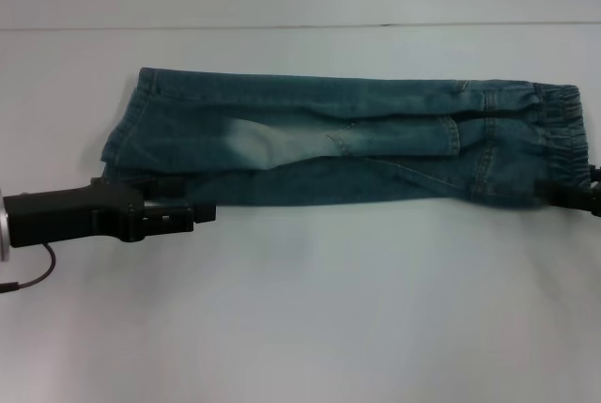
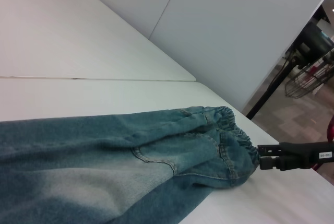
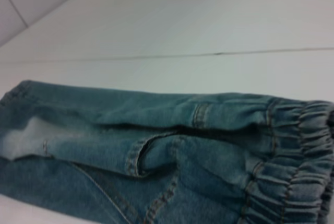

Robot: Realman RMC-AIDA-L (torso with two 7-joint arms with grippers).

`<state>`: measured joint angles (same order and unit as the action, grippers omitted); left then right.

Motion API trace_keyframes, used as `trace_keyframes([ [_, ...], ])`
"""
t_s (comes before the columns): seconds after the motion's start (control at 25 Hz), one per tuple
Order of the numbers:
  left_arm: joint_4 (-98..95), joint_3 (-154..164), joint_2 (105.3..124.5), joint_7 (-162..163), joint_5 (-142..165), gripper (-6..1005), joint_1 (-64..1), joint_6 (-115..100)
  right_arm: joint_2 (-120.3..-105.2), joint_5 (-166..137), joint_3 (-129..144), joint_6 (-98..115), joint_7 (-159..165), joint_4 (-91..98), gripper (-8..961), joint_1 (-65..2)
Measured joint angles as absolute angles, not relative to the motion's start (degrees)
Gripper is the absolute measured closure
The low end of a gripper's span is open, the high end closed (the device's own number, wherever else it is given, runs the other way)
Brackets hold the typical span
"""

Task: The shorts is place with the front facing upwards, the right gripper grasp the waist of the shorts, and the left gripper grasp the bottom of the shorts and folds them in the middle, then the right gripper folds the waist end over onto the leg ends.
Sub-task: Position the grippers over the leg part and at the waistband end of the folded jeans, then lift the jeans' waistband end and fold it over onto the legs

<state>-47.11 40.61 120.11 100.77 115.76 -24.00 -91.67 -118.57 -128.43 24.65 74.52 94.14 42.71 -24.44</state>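
Denim shorts (image 1: 347, 145), folded lengthwise, flat on white tabletop (image 1: 310, 318).
Left gripper (image 1: 202, 211) at leg-end front edge, jaws state indeterminate; right gripper (image 1: 563, 198) at elastic waist, jaws open, ready for the second fold.

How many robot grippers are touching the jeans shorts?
2. The left gripper is at the leg end of the shorts; the right gripper is at the elastic waist.

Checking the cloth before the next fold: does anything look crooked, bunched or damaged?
Nothing stands out. The denim shorts lie folded lengthwise on the white table, elastic waist toward the right gripper, leg ends by the left gripper. No tears visible.
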Motion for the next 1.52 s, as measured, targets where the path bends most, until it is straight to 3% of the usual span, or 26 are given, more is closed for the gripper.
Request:
trace_keyframes([
  [0.36,-47.11,40.60,120.17,100.89,115.75,172,-24.04,-91.76,-117.41,-129.41,25.34,72.28,94.44,39.52,33,-25.28],
  [0.6,-47.11,41.04,120.33,100.61,115.75,172,-24.53,-91.74,-117.16,-129.44,25.69,72.80,93.31,39.21,265,-25.40],
  [0.68,-47.11,41.24,120.42,100.52,115.75,172,-24.54,-91.64,-117.16,-129.44,25.73,72.58,92.89,39.20,517,-25.38],
  [1.0,-47.24,41.66,121.31,99.96,115.71,171,-25.83,-91.74,-117.16,-128.92,24.89,72.62,91.03,39.19,692,-24.92],
  [1.36,-44.70,45.97,124.11,98.17,115.16,171,-32.13,-82.96,-117.26,-128.86,23.53,73.20,90.11,39.51,895,-24.81],
  [1.52,-41.17,50.34,124.11,96.42,115.08,171,-35.43,-76.43,-117.39,-128.84,23.40,74.07,90.09,40.00,893,-24.81],
])
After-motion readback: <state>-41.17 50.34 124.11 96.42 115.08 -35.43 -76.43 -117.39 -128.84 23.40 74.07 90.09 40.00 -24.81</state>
